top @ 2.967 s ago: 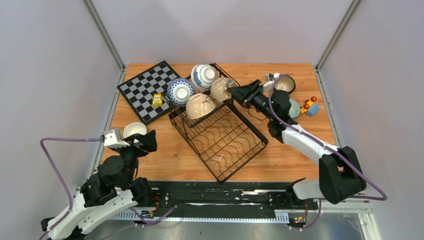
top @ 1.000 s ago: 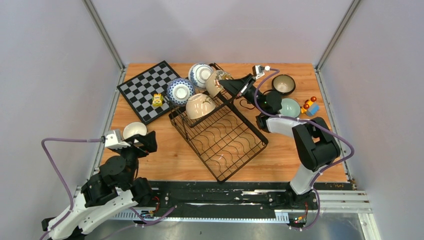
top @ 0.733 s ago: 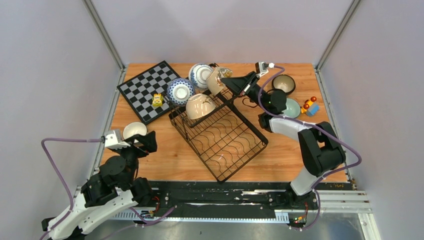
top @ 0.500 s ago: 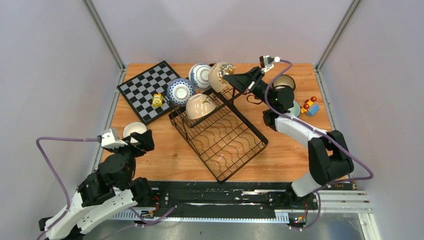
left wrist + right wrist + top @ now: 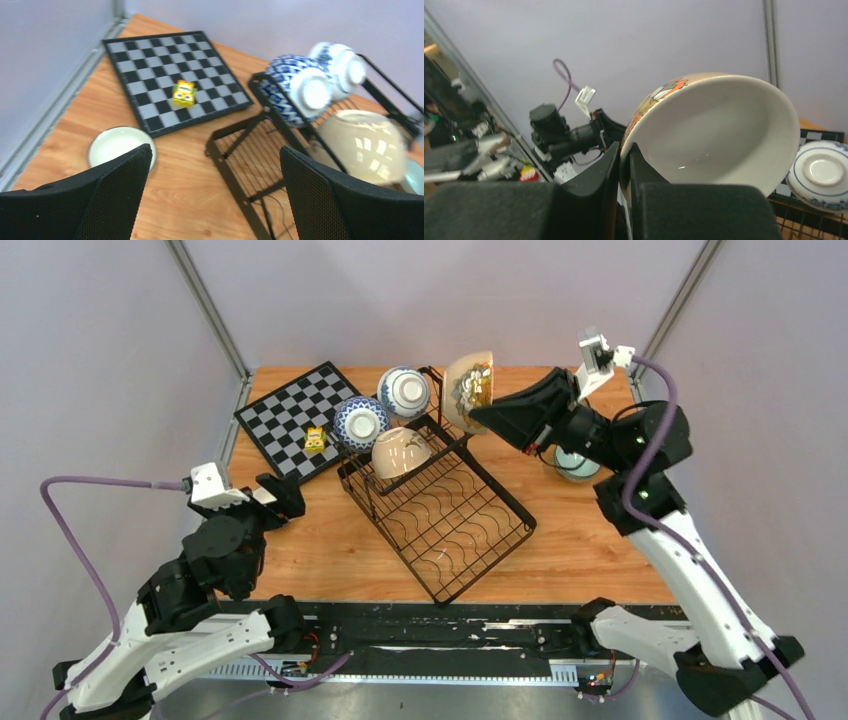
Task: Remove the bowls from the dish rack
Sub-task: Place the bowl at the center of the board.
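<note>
top external — right fingers pinch bowl rim, above rack edge.

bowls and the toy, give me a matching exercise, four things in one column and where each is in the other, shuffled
1. orange-patterned bowl
2. yellow toy
3. beige bowl
4. white bowl

a. on the chessboard
b. on the bare table
c. held in the right gripper
d. in the dish rack

Pairs: 1-c, 2-a, 3-d, 4-b
</note>
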`<state>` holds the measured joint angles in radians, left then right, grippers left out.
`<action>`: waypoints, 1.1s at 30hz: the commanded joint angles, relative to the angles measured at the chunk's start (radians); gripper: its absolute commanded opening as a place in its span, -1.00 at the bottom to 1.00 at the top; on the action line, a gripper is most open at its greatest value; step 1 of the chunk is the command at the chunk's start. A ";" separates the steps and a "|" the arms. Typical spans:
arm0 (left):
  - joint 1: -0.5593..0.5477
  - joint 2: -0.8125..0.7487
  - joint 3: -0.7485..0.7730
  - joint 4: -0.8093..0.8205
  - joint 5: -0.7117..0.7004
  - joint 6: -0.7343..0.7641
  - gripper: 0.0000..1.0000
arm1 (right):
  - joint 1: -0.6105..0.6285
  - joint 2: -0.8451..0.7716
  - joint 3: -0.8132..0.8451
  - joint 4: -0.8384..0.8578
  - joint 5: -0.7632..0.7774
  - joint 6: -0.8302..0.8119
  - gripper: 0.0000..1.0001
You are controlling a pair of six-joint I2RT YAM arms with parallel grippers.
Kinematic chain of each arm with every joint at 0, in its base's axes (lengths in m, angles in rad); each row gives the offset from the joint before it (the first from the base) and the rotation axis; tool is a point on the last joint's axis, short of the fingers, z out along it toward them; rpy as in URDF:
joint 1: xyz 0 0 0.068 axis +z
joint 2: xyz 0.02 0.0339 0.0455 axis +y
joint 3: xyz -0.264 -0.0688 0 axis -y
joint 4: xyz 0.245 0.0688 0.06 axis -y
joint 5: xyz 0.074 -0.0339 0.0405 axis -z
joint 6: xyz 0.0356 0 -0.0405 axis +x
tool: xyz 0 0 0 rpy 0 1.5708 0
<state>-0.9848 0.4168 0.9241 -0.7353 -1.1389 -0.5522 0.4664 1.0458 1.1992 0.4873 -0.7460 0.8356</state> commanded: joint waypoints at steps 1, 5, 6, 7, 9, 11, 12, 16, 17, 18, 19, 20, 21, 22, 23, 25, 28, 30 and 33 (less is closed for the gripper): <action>-0.004 -0.064 0.013 0.223 0.255 0.222 1.00 | 0.182 -0.115 0.187 -0.625 0.122 -0.567 -1.00; -0.004 -0.046 0.070 0.257 0.463 0.233 1.00 | 0.385 -0.151 0.253 -0.917 0.358 -0.799 -1.00; -0.003 -0.024 0.097 0.243 0.513 0.231 1.00 | 0.436 -0.155 0.258 -0.969 0.424 -0.844 -1.00; -0.004 0.014 0.123 0.225 0.572 0.228 1.00 | 0.512 -0.156 0.263 -1.029 0.487 -0.887 -1.00; -0.004 0.084 0.183 0.163 0.643 0.220 1.00 | 0.640 -0.152 0.267 -1.093 0.640 -0.956 -1.00; -0.004 0.156 0.249 0.077 0.670 0.184 1.00 | 0.786 -0.148 0.258 -1.129 0.815 -1.018 -1.00; -0.004 0.187 0.280 0.035 0.683 0.165 1.00 | 0.854 -0.146 0.247 -1.137 0.896 -1.048 -1.00; -0.004 0.197 0.309 0.030 0.811 0.107 1.00 | 1.102 -0.103 0.202 -1.175 1.190 -1.183 -1.00; -0.004 0.188 0.304 0.047 0.839 0.092 1.00 | 1.153 -0.088 0.181 -1.178 1.245 -1.215 -1.00; -0.005 0.185 0.307 0.049 0.863 0.076 1.00 | 1.197 -0.075 0.162 -1.178 1.293 -1.242 -1.00; -0.004 0.195 0.321 0.034 0.888 0.062 1.00 | 1.228 -0.061 0.147 -1.177 1.324 -1.265 -1.00; -0.004 0.214 0.342 0.007 0.915 0.051 1.00 | 1.250 -0.048 0.135 -1.175 1.343 -1.283 -1.00; -0.005 0.242 0.368 -0.033 0.951 0.042 1.00 | 1.264 -0.038 0.127 -1.171 1.352 -1.301 -1.00; -0.005 0.271 0.390 -0.073 0.987 0.035 1.00 | 1.272 -0.030 0.121 -1.168 1.354 -1.319 -1.00; -0.005 0.297 0.413 -0.103 1.029 0.033 1.00 | 1.278 -0.021 0.114 -1.163 1.352 -1.336 -1.00; -0.006 0.333 0.428 -0.150 1.080 0.026 1.00 | 1.281 -0.001 0.105 -1.160 1.341 -1.359 -1.00; -0.023 0.338 0.416 -0.178 1.093 0.021 1.00 | 1.281 0.039 0.095 -1.159 1.321 -1.377 -1.00; -0.042 0.333 0.397 -0.183 1.091 0.013 1.00 | 1.281 0.067 0.092 -1.156 1.309 -1.381 -1.00; -0.090 0.359 0.368 -0.202 1.062 0.005 1.00 | 1.280 0.101 0.094 -1.136 1.288 -1.383 -1.00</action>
<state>-1.0248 0.7616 1.3190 -0.8719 -0.0986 -0.5293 1.7348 1.1164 1.2945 -0.7010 0.5056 -0.4885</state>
